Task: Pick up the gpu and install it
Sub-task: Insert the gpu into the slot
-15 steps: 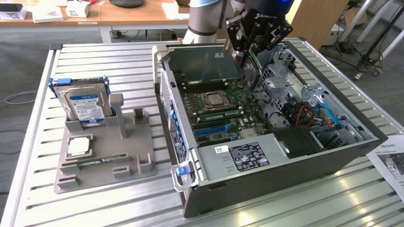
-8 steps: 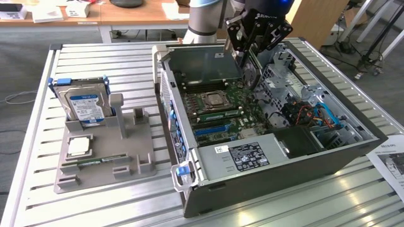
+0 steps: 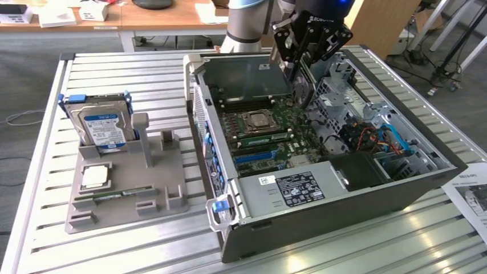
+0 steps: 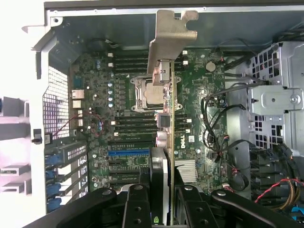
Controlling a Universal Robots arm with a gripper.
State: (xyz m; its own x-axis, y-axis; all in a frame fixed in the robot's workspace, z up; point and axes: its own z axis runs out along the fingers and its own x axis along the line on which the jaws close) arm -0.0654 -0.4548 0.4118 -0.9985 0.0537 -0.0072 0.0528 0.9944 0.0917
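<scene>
My gripper (image 3: 295, 64) hangs over the far end of the open computer case (image 3: 396, 194), shut on the gpu (image 3: 303, 88). The card hangs edge-down well above the motherboard (image 3: 266, 142). In the wrist view the gpu (image 4: 169, 118) shows edge-on, with its silver end bracket (image 4: 171, 40) at the far end. My gripper (image 4: 162, 194) clamps the card's near end between black fingers (image 4: 137, 206). The card hangs high over the board, the CPU socket (image 4: 151, 92) and the slots (image 4: 130, 153).
A grey holder (image 3: 125, 197) stands at the exterior view's left with a blue-labelled hard drive (image 3: 102, 128), a square chip (image 3: 95, 177) and a green memory stick (image 3: 118, 194). Drive cages and cables (image 3: 373, 140) fill the case's right side. A paper sheet (image 3: 471, 200) lies at the table's right edge.
</scene>
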